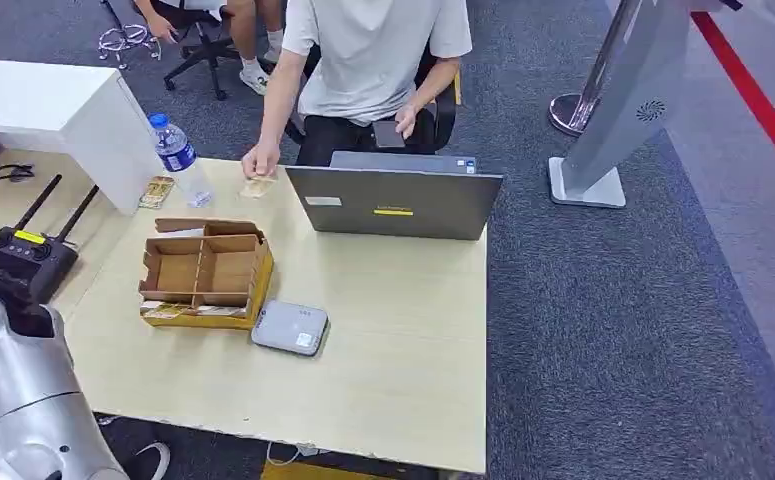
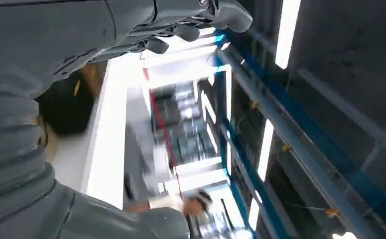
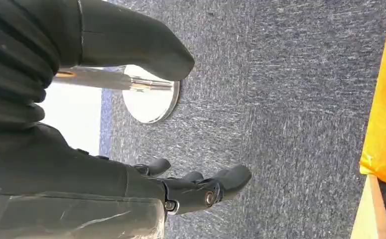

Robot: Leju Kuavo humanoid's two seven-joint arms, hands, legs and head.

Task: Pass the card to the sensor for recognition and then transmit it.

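While both hands hang empty, sensor sits beside box on bench.
Left hand fingers open; right hand fingers apart over carpet.

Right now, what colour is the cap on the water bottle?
Blue. The water bottle stands on the table's far left part; its cap shows best in the head view.

Open grey laptop at the table's far edge, person seated behind it, water bottle beside a white block, black remote controller, chrome stanchion base on grey carpet
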